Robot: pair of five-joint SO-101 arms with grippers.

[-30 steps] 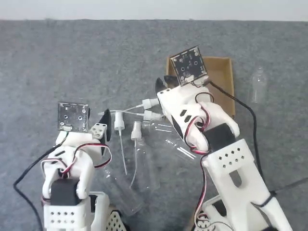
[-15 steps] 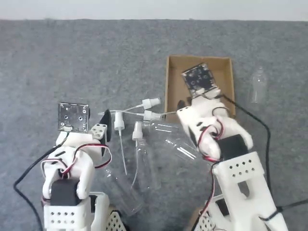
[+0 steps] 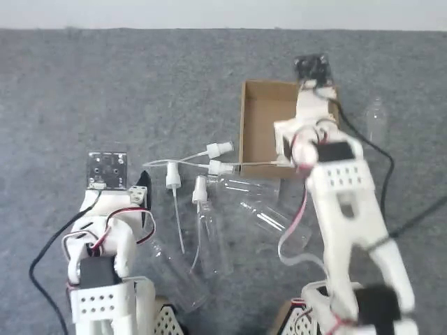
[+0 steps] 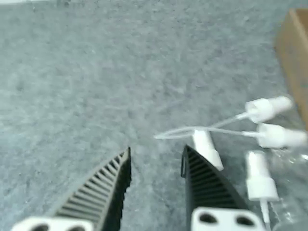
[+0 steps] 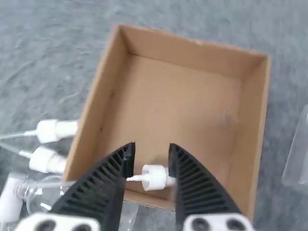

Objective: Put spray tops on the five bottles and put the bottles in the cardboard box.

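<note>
My right gripper (image 5: 150, 147) hangs over the open cardboard box (image 5: 192, 106), part open above a white spray top (image 5: 155, 176) at the box's near wall. The right arm (image 3: 314, 132) covers the box's (image 3: 260, 122) right half. Several more spray tops (image 3: 220, 149) lie on the mat left of the box, beside clear bottles (image 3: 209, 237) lying flat. One bottle (image 3: 376, 120) lies apart, right of the box. My left gripper (image 4: 156, 156) is open just above bare mat, close to a spray top (image 4: 207, 149).
Grey mat (image 3: 105, 84) covers the table, with free room at the back left. Thin white dip tubes (image 3: 180, 223) trail from the spray tops between the bottles. A bottle (image 3: 174, 276) lies close beside the left arm's base.
The right arm swung right and away from the loose spray tops to above the box. The left arm drew back slightly. The bottles and spray tops on the mat stayed put.
</note>
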